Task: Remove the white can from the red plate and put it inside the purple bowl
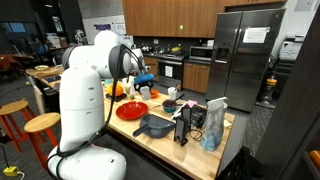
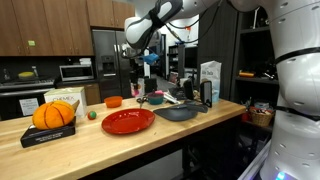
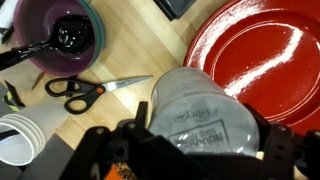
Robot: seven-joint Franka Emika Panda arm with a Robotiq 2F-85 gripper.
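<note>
Gripping the can (image 3: 205, 110), the tool (image 3: 190, 150) has its fingers (image 3: 100, 152) closed on either side of the can's body. Wrist view looks down on the can's pale top. The can is in the tool, up off the surface (image 3: 150, 40), not sitting on any dish. From above it overlaps the near-left rim of the red plate (image 3: 262, 50); the rest of the plate is bare and glossy.

Just left of the can, scissors (image 3: 85, 92) with black handles lie flat on the wood, blades pointing toward the plate. Beyond them at top left is the purple bowl (image 3: 38, 25) with a black ladle (image 3: 72, 35) resting in it, well apart from the can. White cups (image 3: 25, 135) sit at the lower left edge.

In both exterior views the tool (image 2: 141, 66) hangs above the surface, and the plate (image 1: 131, 111) lies beside a dark pan (image 2: 178, 113). In an exterior view, an orange bowl (image 2: 113, 101) sits behind the plate. The can is too small to make out there.
</note>
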